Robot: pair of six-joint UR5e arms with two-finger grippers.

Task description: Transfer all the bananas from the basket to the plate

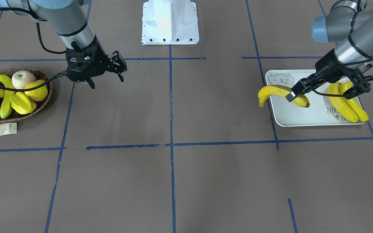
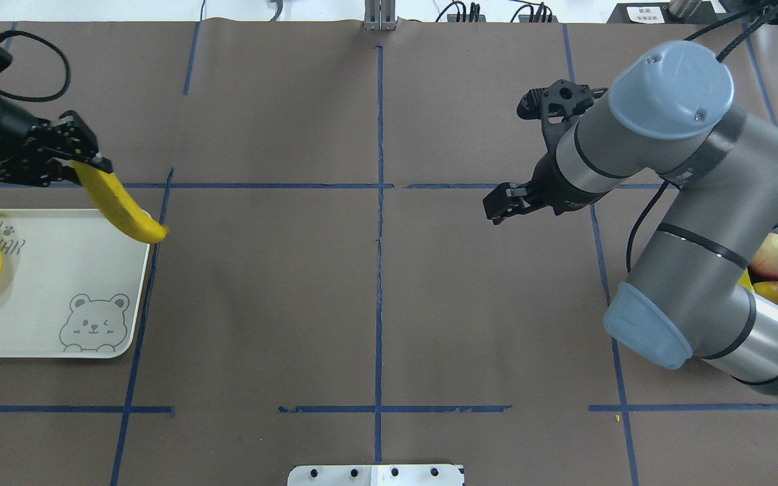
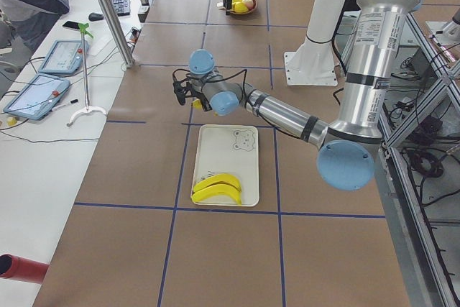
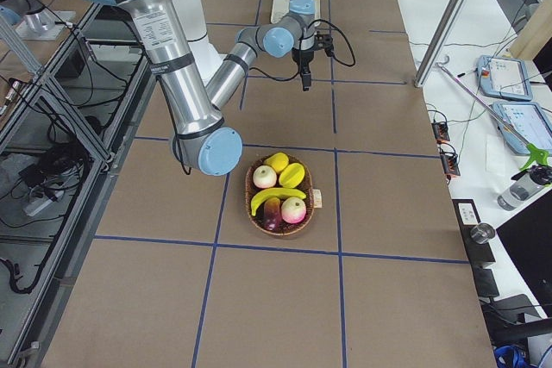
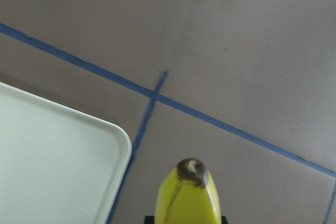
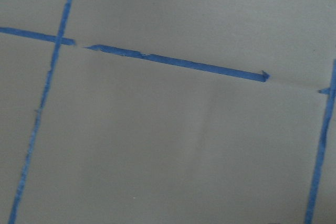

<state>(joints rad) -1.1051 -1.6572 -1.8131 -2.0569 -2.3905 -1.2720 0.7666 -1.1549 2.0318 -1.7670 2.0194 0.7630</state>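
Brown table, plate holding two bananas, basket holding one banana

I read the overhead view from behind the robot, looking forward and down; the front view faces it steeply, sides mirrored. Two end views look along the table — both share the plate and basket. Wrist cameras sit close above the surface.
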